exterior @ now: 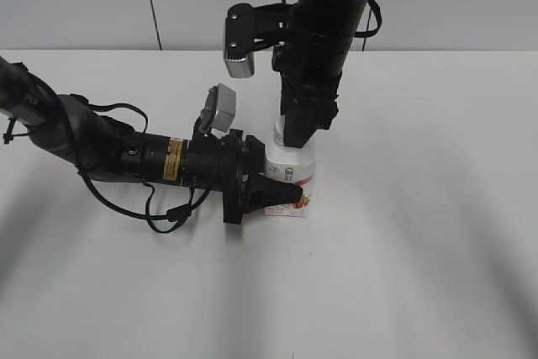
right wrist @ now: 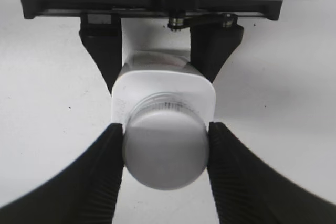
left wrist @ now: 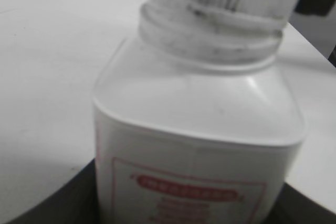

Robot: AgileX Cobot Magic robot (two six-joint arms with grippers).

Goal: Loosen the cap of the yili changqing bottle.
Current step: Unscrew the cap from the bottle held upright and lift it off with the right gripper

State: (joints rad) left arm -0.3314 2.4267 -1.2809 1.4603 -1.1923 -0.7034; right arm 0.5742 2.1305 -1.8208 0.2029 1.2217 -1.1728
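Directly beneath the right end effector [right wrist: 165,153], the cap [right wrist: 165,156] sits pinched between its fingers, upright bottle [exterior: 290,176] braced by the left end effector [exterior: 271,195], clamped low on its body.

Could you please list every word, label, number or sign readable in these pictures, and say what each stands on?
None can be read with confidence.
Small white squarish plastic bottle: pink-red label with dark characters, too small in the exterior view, blurred in the left wrist view.
Yellow sticker on the black left arm: print too small.
Small round white plastic cap: no print visible.
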